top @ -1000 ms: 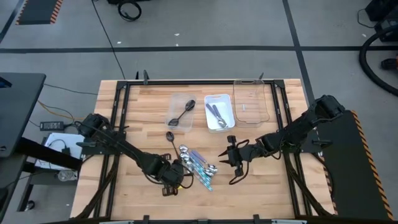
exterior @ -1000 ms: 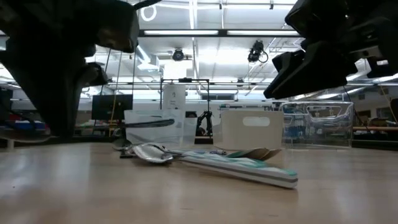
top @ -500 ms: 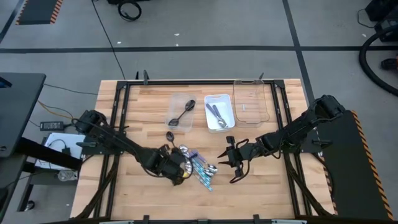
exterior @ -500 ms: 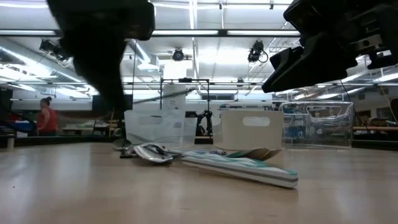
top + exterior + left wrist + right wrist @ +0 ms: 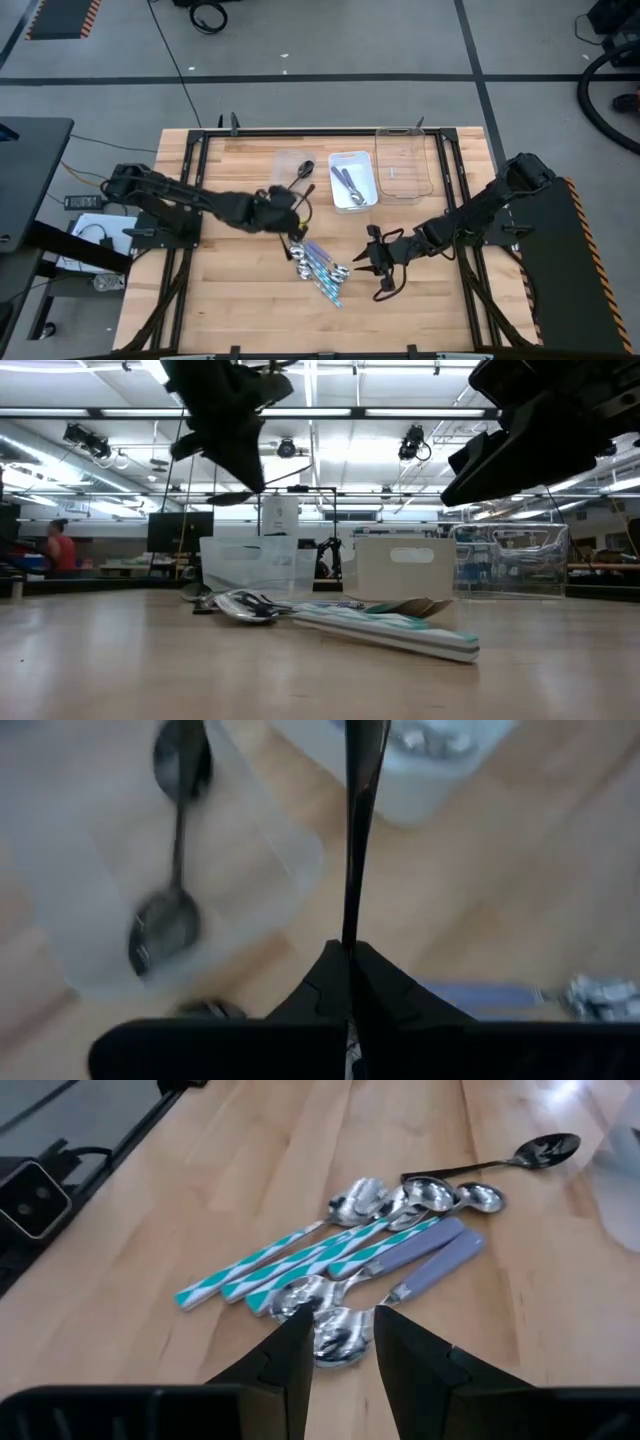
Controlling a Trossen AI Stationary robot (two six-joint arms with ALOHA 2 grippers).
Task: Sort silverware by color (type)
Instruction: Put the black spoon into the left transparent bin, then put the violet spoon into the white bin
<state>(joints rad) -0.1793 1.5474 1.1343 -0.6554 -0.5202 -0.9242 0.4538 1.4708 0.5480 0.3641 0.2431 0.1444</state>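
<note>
Your left gripper (image 5: 287,212) hung over the tabletop (image 5: 230,300) at centre-left, just near of the clear tray (image 5: 283,172), its fingers (image 5: 350,982) closed on a dark spoon (image 5: 358,815) by the handle. That tray already held two dark spoons (image 5: 172,880); the white tray (image 5: 366,185) to its right held silver ones, and the large clear tray (image 5: 425,165) at far right looked empty. The remaining pile of spoons (image 5: 318,264), silver, teal-striped and purple-handled, lay mid-tabletop, with one dark spoon (image 5: 520,1157) just beside it. Your right gripper (image 5: 378,265) waited right of the pile, fingers (image 5: 293,1355) partly open and empty. I judged the step to be carrying a dark spoon to its tray. The next move called for advancing over the clear tray and releasing low, so the spoon did not strike the rim
</note>
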